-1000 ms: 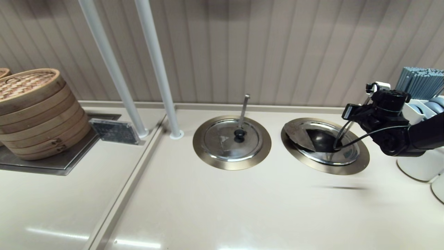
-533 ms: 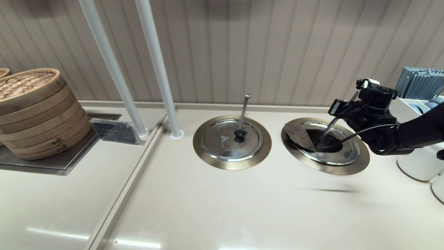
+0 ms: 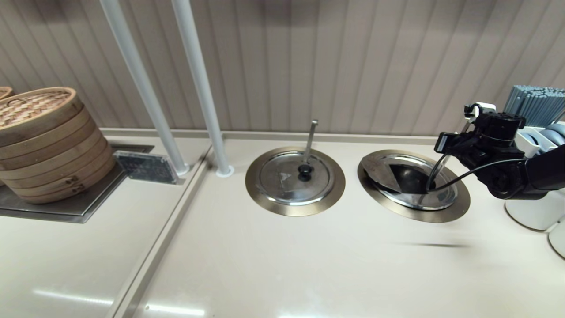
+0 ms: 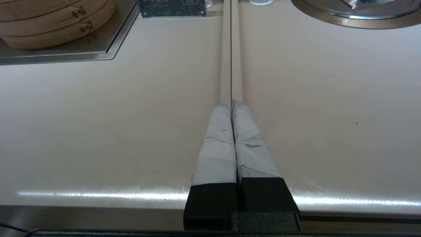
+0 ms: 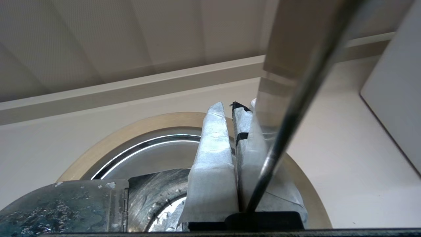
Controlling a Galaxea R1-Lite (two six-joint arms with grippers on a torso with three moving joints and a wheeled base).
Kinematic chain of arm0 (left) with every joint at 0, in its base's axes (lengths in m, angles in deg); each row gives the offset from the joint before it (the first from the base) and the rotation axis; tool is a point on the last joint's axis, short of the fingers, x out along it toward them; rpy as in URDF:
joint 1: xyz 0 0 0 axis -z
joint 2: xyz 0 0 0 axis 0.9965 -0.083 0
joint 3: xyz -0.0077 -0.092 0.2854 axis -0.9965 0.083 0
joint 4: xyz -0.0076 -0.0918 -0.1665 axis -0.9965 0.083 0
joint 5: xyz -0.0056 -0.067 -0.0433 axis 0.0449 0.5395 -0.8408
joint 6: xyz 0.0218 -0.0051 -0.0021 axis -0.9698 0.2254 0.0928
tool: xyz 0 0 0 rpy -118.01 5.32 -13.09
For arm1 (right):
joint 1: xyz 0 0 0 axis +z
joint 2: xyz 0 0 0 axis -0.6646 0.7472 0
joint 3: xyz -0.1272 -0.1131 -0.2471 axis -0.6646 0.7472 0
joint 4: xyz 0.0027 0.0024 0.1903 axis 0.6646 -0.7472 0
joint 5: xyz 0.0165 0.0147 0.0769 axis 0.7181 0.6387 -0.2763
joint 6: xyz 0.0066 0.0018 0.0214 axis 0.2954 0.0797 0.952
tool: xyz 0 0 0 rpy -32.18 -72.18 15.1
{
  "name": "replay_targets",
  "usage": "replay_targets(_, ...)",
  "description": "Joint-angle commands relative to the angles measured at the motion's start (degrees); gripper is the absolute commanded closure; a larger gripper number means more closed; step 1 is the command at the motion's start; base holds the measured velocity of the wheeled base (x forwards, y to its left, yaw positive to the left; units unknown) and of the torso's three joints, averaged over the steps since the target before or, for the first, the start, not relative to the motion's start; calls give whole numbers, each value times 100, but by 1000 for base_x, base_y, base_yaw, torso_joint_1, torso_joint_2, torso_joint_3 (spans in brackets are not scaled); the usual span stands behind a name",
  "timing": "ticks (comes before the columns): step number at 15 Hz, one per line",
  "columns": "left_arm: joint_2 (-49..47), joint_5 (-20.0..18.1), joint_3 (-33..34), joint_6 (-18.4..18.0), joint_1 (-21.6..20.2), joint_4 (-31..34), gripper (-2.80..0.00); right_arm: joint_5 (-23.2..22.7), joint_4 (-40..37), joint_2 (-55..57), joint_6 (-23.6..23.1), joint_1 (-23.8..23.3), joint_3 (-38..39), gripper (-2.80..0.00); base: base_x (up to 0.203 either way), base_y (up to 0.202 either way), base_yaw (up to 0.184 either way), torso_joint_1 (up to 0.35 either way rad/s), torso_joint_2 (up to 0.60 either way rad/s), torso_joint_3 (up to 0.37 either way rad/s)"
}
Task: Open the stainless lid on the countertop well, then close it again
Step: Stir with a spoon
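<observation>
The stainless lid [image 3: 441, 196] covers the right-hand countertop well [image 3: 408, 176]. Its wedge flap [image 3: 380, 171] is folded back to the left, so the dark inside shows; the knob is hidden. A thin ladle handle [image 3: 443, 161] slants up to the right out of the opening. My right gripper [image 3: 442, 142] hovers over the well's far right side, by that handle. In the right wrist view its taped fingers [image 5: 213, 148] are shut together with nothing seen between them, and the ladle handle [image 5: 289, 125] crosses one finger. The flap [image 5: 65, 204] lies below. My left gripper [image 4: 231, 103] is shut over bare counter.
A twin lid [image 3: 295, 176] with an upright ladle handle [image 3: 310, 139] sits left of the task well. Bamboo steamers [image 3: 44, 141] stand far left, two white poles [image 3: 207, 110] at the back. White containers [image 3: 534, 207] and grey sticks [image 3: 536, 104] crowd the right edge.
Half a second ago my right gripper had swung left and up, the ladle handle leaning with it. Both are back to the right, about where they began. The flap stayed folded open.
</observation>
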Motion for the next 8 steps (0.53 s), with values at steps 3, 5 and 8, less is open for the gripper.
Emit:
replay_targets(3, 0, -2, -1, -3, -1, 2, 0, 100, 166, 551, 133, 5, -466, 0, 0, 0, 0, 0, 0, 0)
replay_targets(5, 0, -2, -1, -3, -1, 2, 0, 147, 229, 612, 431, 177, -573, 0, 0, 0, 0, 0, 0, 0)
replay_targets(8, 0, -2, 4, -3, -1, 2, 0, 133, 230, 377, 759, 388, -521, 0, 0, 0, 0, 0, 0, 0)
